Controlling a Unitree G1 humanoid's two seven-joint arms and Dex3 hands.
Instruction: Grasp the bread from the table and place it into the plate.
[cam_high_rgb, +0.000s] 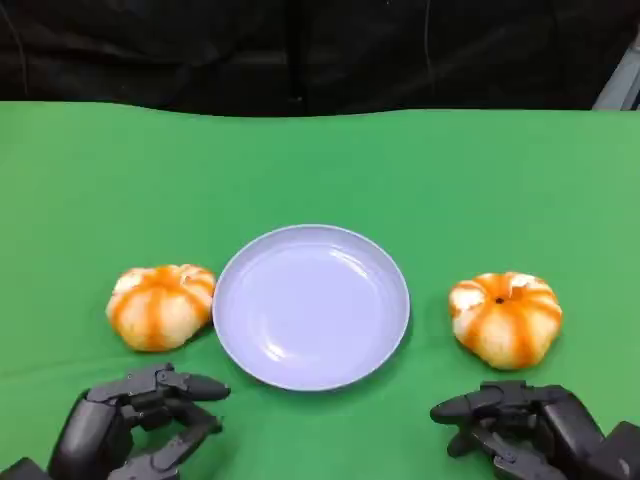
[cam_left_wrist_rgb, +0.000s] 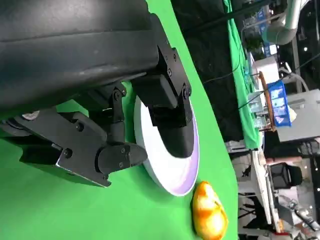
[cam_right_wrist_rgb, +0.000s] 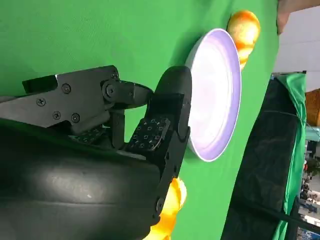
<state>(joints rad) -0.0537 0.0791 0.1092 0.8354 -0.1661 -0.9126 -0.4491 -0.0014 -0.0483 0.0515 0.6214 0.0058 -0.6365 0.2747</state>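
An empty lavender plate (cam_high_rgb: 311, 305) lies in the middle of the green table. Two pumpkin-shaped orange-and-white breads sit beside it: one on the left (cam_high_rgb: 160, 305), one on the right (cam_high_rgb: 506, 317). My left hand (cam_high_rgb: 135, 420) rests low at the near left, just in front of the left bread, fingers apart and holding nothing. My right hand (cam_high_rgb: 520, 428) lies at the near right, just in front of the right bread, also empty. The left wrist view shows the plate (cam_left_wrist_rgb: 170, 170) and the far bread (cam_left_wrist_rgb: 210, 212) past my fingers (cam_left_wrist_rgb: 170, 115). The right wrist view shows the plate (cam_right_wrist_rgb: 217, 95) and both breads.
The green cloth (cam_high_rgb: 320, 170) runs back to a black curtain at the far edge. The table's far half is bare green. Shelving and equipment stand beyond the table in the left wrist view.
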